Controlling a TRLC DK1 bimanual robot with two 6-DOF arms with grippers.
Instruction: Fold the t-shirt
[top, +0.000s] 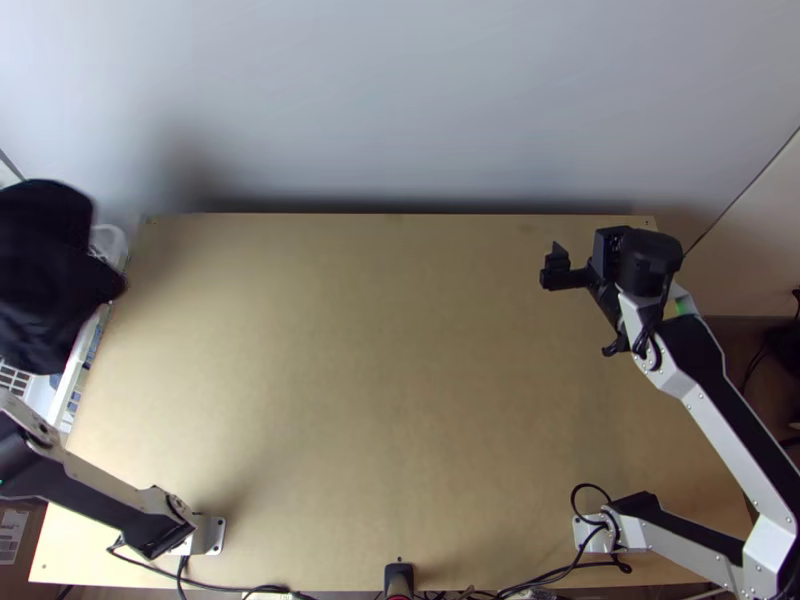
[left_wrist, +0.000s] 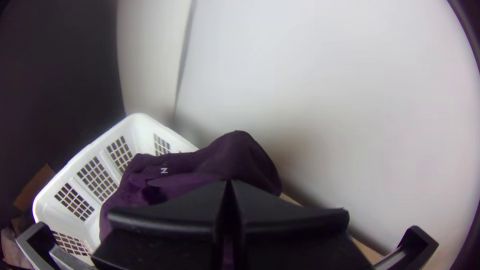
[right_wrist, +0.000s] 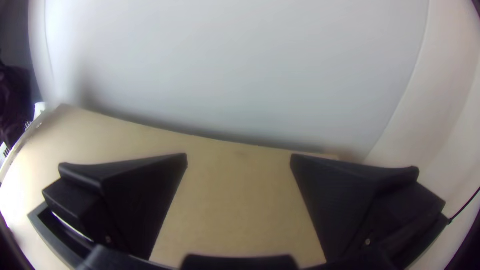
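"And here we are, bunched shirt beyond the table's left edge! Which arm has it?"

"The left, clearly the nearer! In the left wrist view the left gripper has its black fingers together, and the dark purple cloth shows right at them and spreads out beyond. I call that clamped on the shirt, though I can't tell which part is pinched."

"And the basket?"

"White, right beside the cloth in that view, with part of the shirt across its opening. (Whether any cloth rests on the bottom, I can't tell!)"

"How does the bundle run?"

"From above, its longer side goes roughly far to near, alongside that left edge, with one corner poking toward the tabletop. So the wood lies to the robot's right of it, and that's the relation that counts: the next move wants a carry rightward, over the edge, and a lay-down."

"What about the right gripper?"

"Wide apart, nothing between the fingers, up at the table's far right! The shirt is well off to its left, the whole table between them."

"Any danger?"

"A hem could snag on the basket's rim, I'd say. Folding hasn't begun; this thing needs spreading first!"
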